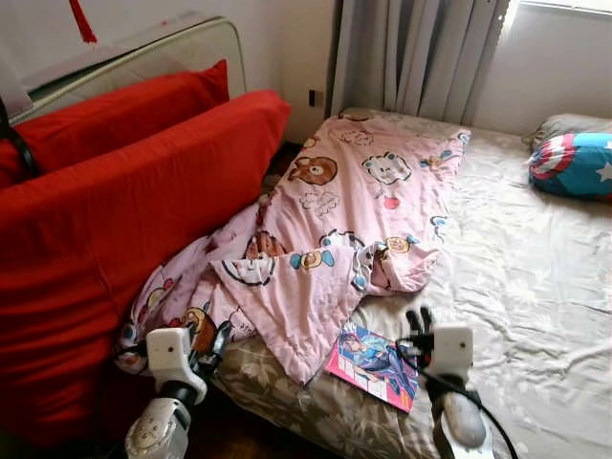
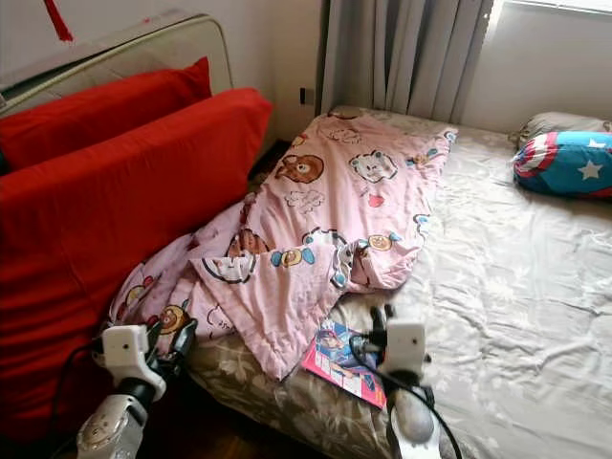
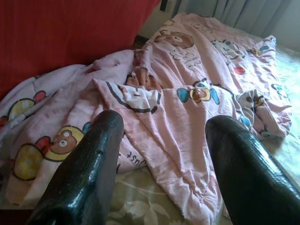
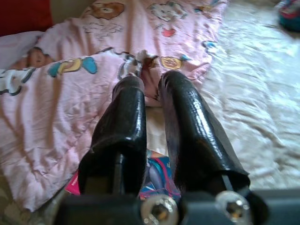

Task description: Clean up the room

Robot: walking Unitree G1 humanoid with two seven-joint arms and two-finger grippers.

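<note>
A pink cartoon-print blanket [image 1: 354, 210] lies crumpled across the left side of the bed [image 1: 535, 287], one corner hanging over the near edge. A colourful comic magazine [image 1: 368, 363] lies flat on the sheet near the bed's front edge, just beside the blanket's corner. My right gripper [image 1: 419, 320] hovers over the magazine's right end, partly open with nothing between its fingers [image 4: 131, 117]; the magazine [image 4: 157, 171] shows beneath them. Low at the bed's left front corner, my left gripper [image 1: 218, 342] stands open, pointing at the blanket [image 3: 187, 93], fingers apart and empty.
A large red cushion stack [image 1: 115, 210] leans against the bed's left side, close to my left arm. A star-and-shield pillow [image 1: 574, 164] lies at the bed's far right. Grey curtains [image 1: 421, 53] hang behind. Dark floor [image 1: 258, 435] shows below the bed's edge.
</note>
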